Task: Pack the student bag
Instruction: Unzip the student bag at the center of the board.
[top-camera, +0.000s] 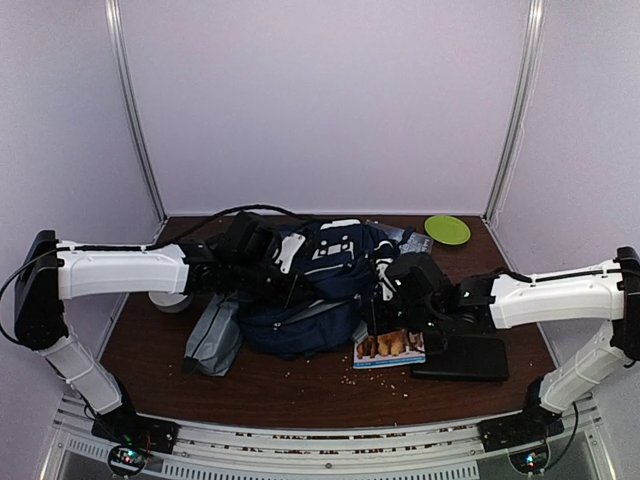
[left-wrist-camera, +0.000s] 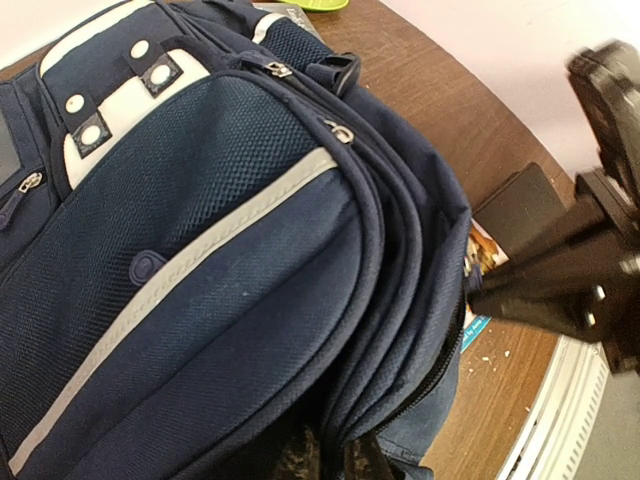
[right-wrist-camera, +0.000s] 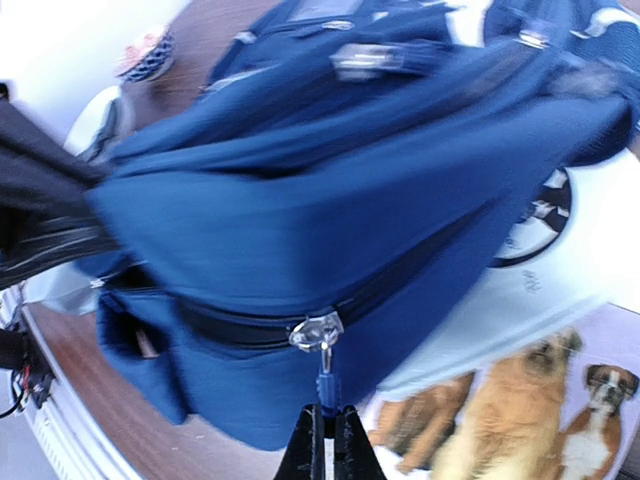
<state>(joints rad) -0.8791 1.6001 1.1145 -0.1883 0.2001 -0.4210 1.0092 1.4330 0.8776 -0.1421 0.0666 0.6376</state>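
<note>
Right fingers (right-wrist-camera: 303, 455) pinch the zipper pull (right-wrist-camera: 322, 388) at the student bag (top-camera: 320, 295)'s right end; the track runs leftward toward the left fingers (left-wrist-camera: 300, 465), clamped on its fabric.

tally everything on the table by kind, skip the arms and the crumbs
backpack: 1
grey pouch: 1
black case: 1
dog book: 1
green plate: 1
pale round thing, kind unclear: 1
grey flat thing behind the backpack, kind unclear: 1
total: 7
</note>
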